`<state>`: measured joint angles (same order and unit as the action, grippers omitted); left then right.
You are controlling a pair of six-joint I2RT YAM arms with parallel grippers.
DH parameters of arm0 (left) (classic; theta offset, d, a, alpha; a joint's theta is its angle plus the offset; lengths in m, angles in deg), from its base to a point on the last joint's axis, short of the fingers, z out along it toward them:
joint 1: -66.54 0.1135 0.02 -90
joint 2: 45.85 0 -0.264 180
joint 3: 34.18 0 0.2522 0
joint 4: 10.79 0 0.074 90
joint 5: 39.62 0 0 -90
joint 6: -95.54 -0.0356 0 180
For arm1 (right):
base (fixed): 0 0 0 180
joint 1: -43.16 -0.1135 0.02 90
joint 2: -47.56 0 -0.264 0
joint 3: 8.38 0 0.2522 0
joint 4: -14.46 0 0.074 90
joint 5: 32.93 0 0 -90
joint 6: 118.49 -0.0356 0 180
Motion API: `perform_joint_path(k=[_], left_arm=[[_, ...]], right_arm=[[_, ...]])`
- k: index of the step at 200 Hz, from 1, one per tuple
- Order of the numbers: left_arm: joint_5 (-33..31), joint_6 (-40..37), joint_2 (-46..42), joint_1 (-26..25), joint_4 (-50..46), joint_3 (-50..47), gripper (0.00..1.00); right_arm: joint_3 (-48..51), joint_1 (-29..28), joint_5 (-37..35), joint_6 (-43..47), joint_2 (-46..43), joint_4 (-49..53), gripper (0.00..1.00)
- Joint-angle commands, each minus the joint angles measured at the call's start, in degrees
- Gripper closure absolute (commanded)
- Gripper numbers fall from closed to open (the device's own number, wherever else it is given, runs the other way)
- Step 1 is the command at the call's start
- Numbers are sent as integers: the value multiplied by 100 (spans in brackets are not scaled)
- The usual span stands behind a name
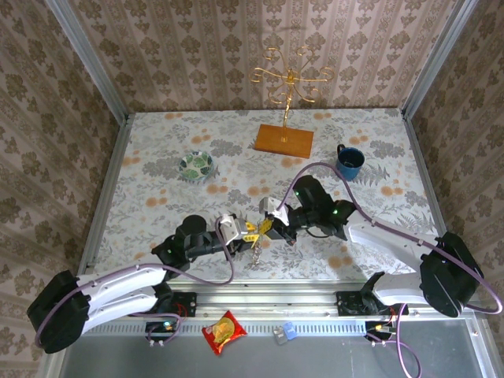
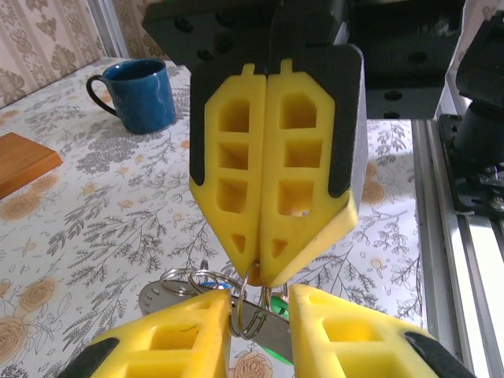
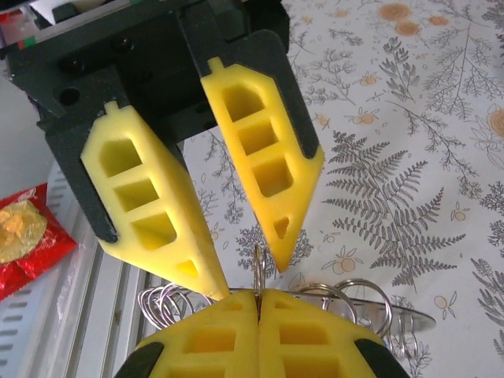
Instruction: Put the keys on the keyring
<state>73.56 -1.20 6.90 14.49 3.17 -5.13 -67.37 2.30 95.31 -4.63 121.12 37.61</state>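
Floral tabletop [image 1: 157,150], loads of bare room left of mug [image 1: 350,161]; right claw [image 2: 256,272] pinching keyring [image 2: 252,327], left claw [image 3: 248,276] slightly parted.

My left gripper [image 1: 246,230] and right gripper [image 1: 268,227] meet over the table's [image 1: 157,142] near middle, keyring [image 1: 256,246] between them — bowl [image 1: 195,165] behind to the left, mug [image 1: 350,161] behind to the right, stand [image 1: 283,140] farthest back.

The keyring [image 2: 252,315] is a bunch of thin grey wire loops, one upright and pinched; the green key [image 2: 277,348] sits just below, mostly hidden; the blue key [image 2: 206,277] barely shows behind.
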Motion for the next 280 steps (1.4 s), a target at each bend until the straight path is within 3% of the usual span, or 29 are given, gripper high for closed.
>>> perform_joint_path(k=[1, 58, 86, 102, 135, 177, 217, 261, 280], left_arm=[[236, -364, -9, 59, -613, 282, 74], [503, -538, 177, 186, -862, 536, 83], [548, -578, 175, 206, -858, 546, 100], [521, -559, 148, 213, -793, 497, 100], [451, -460, 64, 213, -579, 330, 100], [389, -346, 42, 218, -308, 206, 100], [389, -284, 8, 203, -221, 152, 100], [333, -278, -24, 183, -211, 124, 100], [227, -251, -62, 174, -191, 117, 100]], right_arm=[[-390, -142, -220, 605, -65, 785, 100], [-1035, -543, -629, 1173, 167, 1460, 100], [-1075, -598, -589, 1144, 175, 1438, 100], [-931, -572, -665, 945, 114, 1258, 100], [-332, -226, -612, 230, -238, 605, 73], [-95, -159, -546, -143, -238, 454, 65], [-97, -158, -476, -232, -145, 265, 71], [-95, -152, -413, -350, -106, 107, 100], [-35, -127, -431, -399, -115, 122, 100]])
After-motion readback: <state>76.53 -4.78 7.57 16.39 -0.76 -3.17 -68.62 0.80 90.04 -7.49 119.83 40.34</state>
